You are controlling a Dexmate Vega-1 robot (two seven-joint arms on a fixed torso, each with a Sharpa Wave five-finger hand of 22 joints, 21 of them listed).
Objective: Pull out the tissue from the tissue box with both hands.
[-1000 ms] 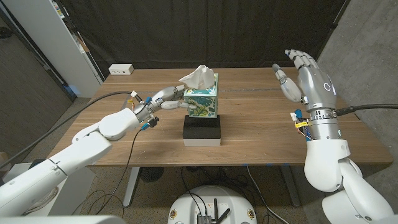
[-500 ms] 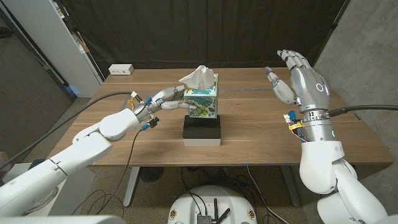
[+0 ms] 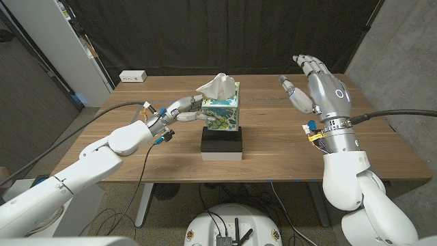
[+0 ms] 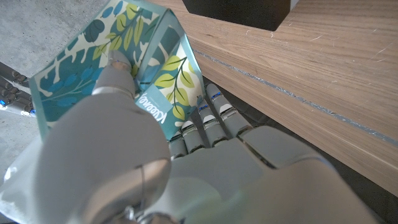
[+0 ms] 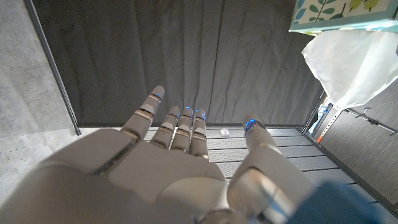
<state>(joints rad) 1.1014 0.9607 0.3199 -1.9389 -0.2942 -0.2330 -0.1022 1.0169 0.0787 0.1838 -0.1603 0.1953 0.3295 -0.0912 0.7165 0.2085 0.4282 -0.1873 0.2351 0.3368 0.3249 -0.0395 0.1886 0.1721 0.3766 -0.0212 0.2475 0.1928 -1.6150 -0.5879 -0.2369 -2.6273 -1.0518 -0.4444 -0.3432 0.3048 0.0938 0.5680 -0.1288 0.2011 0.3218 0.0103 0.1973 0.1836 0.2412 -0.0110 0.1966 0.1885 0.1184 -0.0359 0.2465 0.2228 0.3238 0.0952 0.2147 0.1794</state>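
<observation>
Tissue (image 3: 217, 85) rises from tissue box (image 3: 222, 111), gripped by left hand (image 3: 183, 109); right hand (image 3: 315, 91) hovers apart, fingers spread, apparently empty.

Legible text: one item. Tissue box (image 4: 124, 68), leaf-patterned side panel: small white brand lettering just beside the left hand (image 4: 155, 180), partly covered and seen at an angle, not readable with certainty. No other text, numbers or signs legible
</observation>
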